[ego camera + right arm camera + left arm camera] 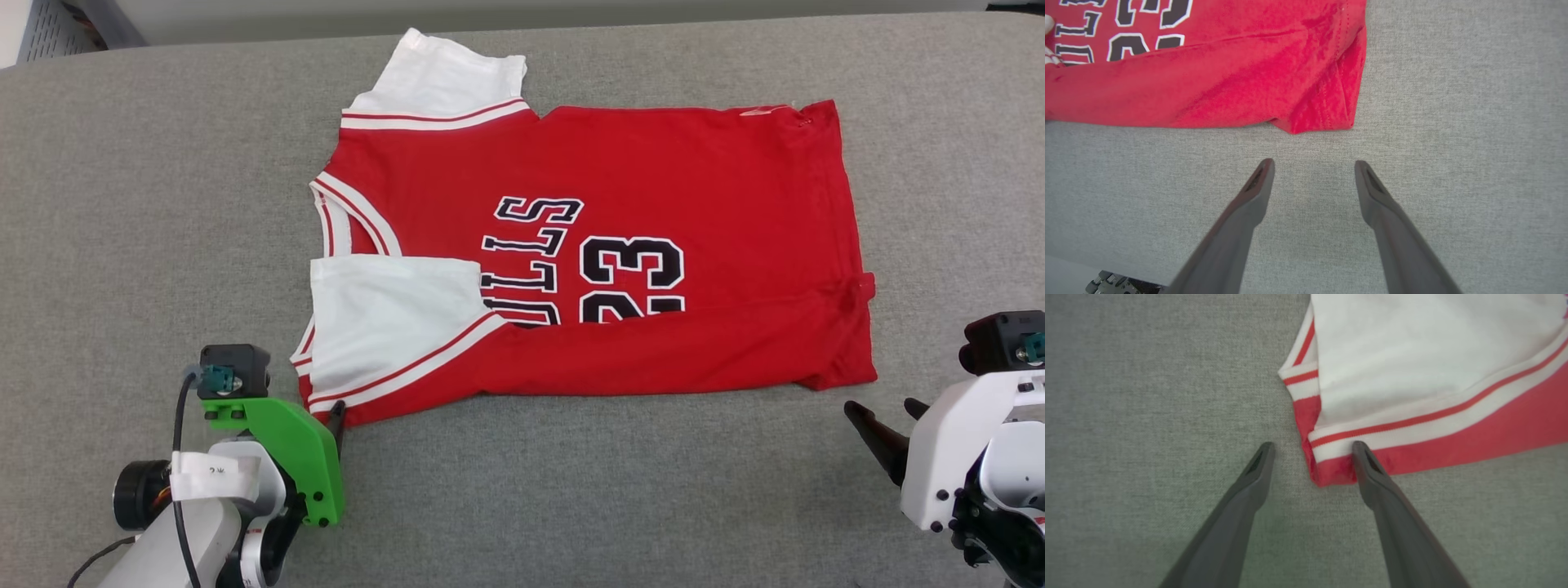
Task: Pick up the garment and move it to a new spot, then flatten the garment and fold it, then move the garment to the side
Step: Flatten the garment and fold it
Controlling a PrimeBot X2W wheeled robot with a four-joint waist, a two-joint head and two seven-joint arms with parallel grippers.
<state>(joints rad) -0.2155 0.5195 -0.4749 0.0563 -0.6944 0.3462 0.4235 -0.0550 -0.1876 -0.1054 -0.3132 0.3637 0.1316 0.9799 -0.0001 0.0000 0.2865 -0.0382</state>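
Note:
The garment (653, 171), a red T-shirt with white sleeves and black-white chest lettering, lies flat on the grey surface with its near long edge folded up over the lettering and one white sleeve (384, 318) laid across it. My left gripper (1312, 447) is open at the shirt's near left corner (1331, 473), which lies between the fingers. My right gripper (1312, 163) is open over bare surface, just short of the shirt's near right hem corner (1323, 118). In the head view the left gripper (331, 416) touches that corner and the right gripper (886, 412) stands off it.
A grey fabric surface (131, 204) spreads under everything, with bare room left, right and in front of the shirt. Its far edge (245, 41) meets a pale wall at the top.

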